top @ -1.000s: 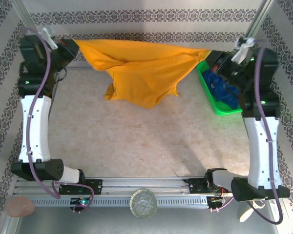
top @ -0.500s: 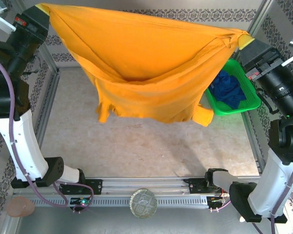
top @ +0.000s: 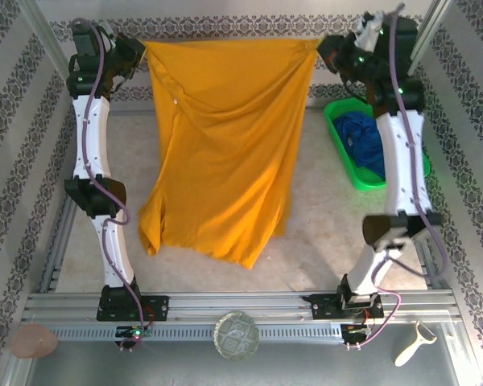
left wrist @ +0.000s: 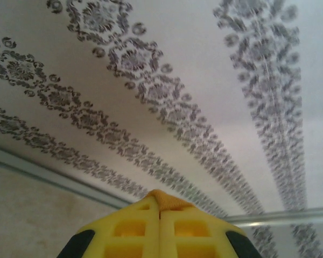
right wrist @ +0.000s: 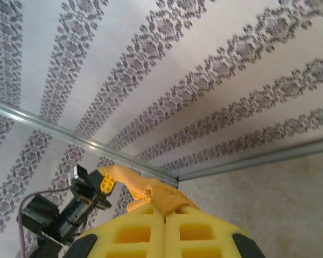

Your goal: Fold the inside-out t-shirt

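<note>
Nearest me, well this side of the green bin (top: 342,153): bare table (top: 322,241), and the low end of the t-shirt (top: 225,145), trailing close to the rail my bases sit on. I can't tell whether it touches the table or hangs just clear.

Level with the bin, to its left: the main body of the shirt, one wide mustard sheet with slack diagonal creases. A dark blue garment (top: 362,141) lies inside the bin, apart from the shirt.

Beyond the bin, up by the patterned wall: both my grippers.
- Left gripper (top: 143,50): pads pressed fully together, a nub of yellow cloth pinched between them.
- Right gripper (top: 320,47): likewise clamped tight on a bunched corner.

Why held so: the two corners are pulled wide apart, so the top edge runs taut and straight and the weight of the cloth shakes it flat. That looks to me like preparation for laying it down.

Long axis: from the held edge down toward my bases. A sleeve-like bulge sits at the low left, but I can't say which end is up.
</note>
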Tool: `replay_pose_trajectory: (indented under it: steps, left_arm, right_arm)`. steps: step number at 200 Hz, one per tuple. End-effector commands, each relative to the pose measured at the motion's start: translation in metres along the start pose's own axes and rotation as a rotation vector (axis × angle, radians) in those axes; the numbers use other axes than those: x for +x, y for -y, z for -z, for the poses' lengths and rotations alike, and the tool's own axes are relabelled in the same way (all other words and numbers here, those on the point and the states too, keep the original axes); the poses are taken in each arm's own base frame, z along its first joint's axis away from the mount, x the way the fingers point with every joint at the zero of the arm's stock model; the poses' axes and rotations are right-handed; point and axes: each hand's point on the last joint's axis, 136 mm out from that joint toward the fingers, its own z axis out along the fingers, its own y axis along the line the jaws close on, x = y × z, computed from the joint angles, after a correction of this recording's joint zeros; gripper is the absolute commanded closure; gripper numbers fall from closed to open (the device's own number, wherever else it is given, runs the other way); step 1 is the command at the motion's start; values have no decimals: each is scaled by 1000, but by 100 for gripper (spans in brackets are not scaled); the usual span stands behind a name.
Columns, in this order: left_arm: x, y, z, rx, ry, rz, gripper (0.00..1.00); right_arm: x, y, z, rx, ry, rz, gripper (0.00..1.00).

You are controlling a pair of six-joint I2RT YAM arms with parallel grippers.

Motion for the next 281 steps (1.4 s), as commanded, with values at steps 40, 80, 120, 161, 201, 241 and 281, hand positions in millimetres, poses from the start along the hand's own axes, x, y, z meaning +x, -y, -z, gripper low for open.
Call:
replay_pose_trajectory:
  steps: [40, 80, 120, 161, 201, 241, 281]
  left_arm:
    - [-73, 157, 122, 440, 306, -67, 100]
    - [-19, 142, 129, 302, 107, -181, 100]
    - [87, 31, 120, 135, -107, -136, 100]
    - [229, -161, 161, -128, -270, -29, 100]
    - [330, -278, 212, -336, -430, 40, 100]
    - [356, -301, 243, -406, -425, 76, 100]
    - [370, -304, 274, -431, -374, 98, 100]
  right_arm:
    - [-56, -95, 67, -188, 233, 171, 100]
    - [-15, -43, 74, -48, 192, 177, 100]
    - [116, 127, 79, 208, 55, 4, 100]
    - [302, 306, 123, 508, -119, -275, 100]
    - [387, 363, 176, 683, -190, -383, 100]
    - [390, 364, 197, 744, -168, -371, 100]
    - [386, 356, 207, 762, -140, -393, 100]
